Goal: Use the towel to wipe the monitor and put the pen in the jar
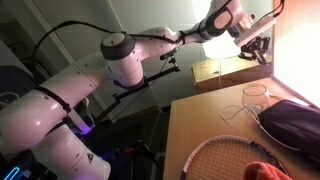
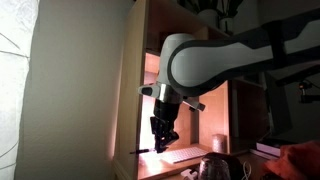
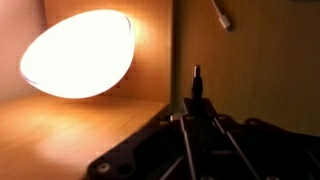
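Slim dark pen (image 3: 197,75) pokes up from the black tool (image 3: 197,102), which looks clamped on it, though the fingers are lost in shadow. White glare (image 3: 80,55) swamps the wooden shelf, and the clear glass jar (image 1: 256,92) sits on the wooden bench (image 1: 200,125), well apart.

The room is dim; a blown-out oval glow (image 3: 78,55) floods the wrist view, tinting the wooden wall (image 3: 250,60) orange; the gripper (image 3: 198,120) is a black silhouette; in an exterior view, glare (image 1: 300,50) bleaches the right side; both exterior views are soft, grainy and heavily shadowed.
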You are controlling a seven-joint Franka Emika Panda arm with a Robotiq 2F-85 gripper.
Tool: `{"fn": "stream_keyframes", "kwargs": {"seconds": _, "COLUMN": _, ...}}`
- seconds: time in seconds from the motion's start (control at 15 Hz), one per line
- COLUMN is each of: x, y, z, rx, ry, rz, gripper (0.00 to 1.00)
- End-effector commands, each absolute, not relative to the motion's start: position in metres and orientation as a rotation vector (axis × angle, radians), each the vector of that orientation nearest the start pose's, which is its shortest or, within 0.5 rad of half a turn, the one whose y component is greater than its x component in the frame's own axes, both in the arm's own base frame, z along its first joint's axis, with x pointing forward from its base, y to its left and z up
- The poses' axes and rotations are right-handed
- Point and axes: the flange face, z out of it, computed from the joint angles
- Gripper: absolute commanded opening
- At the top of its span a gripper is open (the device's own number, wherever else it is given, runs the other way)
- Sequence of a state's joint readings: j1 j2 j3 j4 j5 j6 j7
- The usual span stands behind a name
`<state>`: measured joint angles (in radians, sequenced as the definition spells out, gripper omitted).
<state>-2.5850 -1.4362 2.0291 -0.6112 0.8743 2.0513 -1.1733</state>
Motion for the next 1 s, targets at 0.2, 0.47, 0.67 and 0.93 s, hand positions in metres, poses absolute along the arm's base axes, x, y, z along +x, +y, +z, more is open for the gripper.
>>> {"fn": "stream_keyframes", "kwargs": {"seconds": 0.2, "x": 0.813, "y": 0.178, "z": 0.256, "rx": -2.855, "ry": -2.057, "rz": -0.317, "gripper": 0.12}}
{"fn": "stream_keyframes", "kwargs": {"seconds": 0.47, "x": 0.813, "y": 0.177, "z": 0.252, "rx": -2.856, "ry": -2.057, "rz": -0.309, "gripper": 0.12}}
{"fn": "stream_keyframes", "kwargs": {"seconds": 0.67, "x": 0.813, "y": 0.177, "z": 0.252, "rx": -2.856, "ry": -2.057, "rz": -0.309, "gripper": 0.12}}
{"fn": "stream_keyframes", "kwargs": {"seconds": 0.93, "x": 0.813, "y": 0.177, "z": 0.252, "rx": -2.856, "ry": -2.057, "rz": -0.309, "gripper": 0.12}}
